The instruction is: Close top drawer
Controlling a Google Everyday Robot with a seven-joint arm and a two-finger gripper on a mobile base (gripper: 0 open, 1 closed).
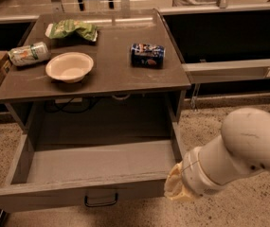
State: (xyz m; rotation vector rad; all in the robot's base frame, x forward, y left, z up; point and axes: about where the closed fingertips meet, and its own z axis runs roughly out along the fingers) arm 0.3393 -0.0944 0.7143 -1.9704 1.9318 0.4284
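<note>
**A:** Where does the wide grey wooden top drawer (54,196) stand?

**B:** Pulled far out from under the grey flat-topped desk (111,77), toward the camera. Its tall front panel runs along the bottom of the view, with a small dark metal bail handle (100,201) hanging below the middle of it. The inner floor and both side walls are in plain sight.

**A:** And the gripper?

**B:** The gripper (175,189) is the pale yellowish end of the thick white robot arm (241,148), which comes in from the right edge. It sits low, right at the right end of the drawer's front panel, at the corner. Whether it touches the panel I cannot tell, and whether it is open or closed I cannot tell either: only a rounded, pale mass shows.

**A:** What lies on the desk?

**B:** A shallow white round bowl (69,66) toward the left front. A green and white drinks can (29,53) lies on its side just left of the bowl, near the desk's left edge. A crumpled green snack bag (73,30) is at the back left. A dark blue can (147,55) lies on its side toward the right, well apart from the bowl.

**A:** Anything beneath?

**B:** Dark cables (70,104) hang under the desk top behind the drawer, and the speckled stone floor (229,119) spreads out to the right.
</note>
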